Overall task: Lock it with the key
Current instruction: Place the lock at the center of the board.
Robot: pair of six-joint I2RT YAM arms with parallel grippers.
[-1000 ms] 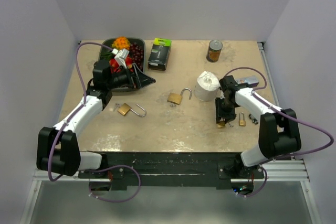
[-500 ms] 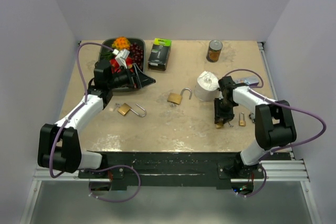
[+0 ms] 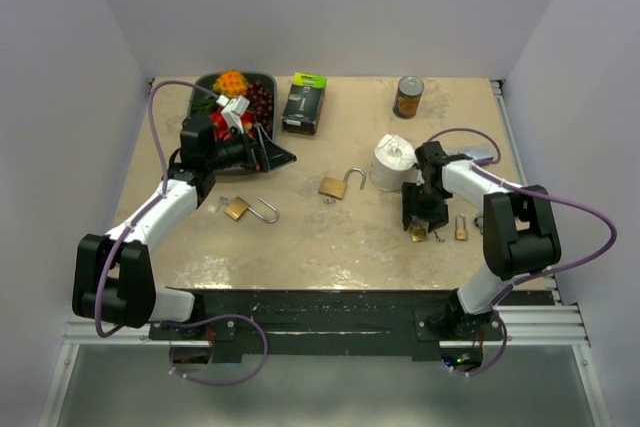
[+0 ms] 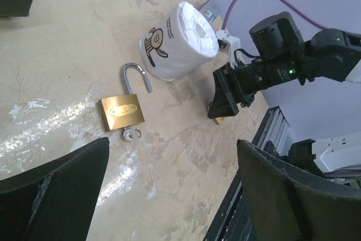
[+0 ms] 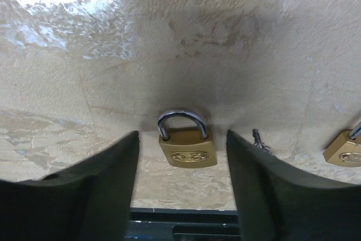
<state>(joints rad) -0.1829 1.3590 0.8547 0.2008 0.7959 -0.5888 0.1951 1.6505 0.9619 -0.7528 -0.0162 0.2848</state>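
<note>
Close to the near edge of the counter (image 3: 340,247) the right tool (image 5: 181,135), spread, hangs over a closed brass padlock (image 5: 187,147) lying flat between its fingers and touching neither, a small metal piece (image 5: 258,137) beside it is hard to make out, and farther back the left tool (image 4: 174,150) stands wide apart.

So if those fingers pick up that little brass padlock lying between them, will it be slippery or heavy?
Probably heavy for its size: the small brass padlock looks like solid metal. Its polished body may slip between the black fingers, though its flat sides should help. Lying flat, it would likely slide, not roll, if pushed.
</note>
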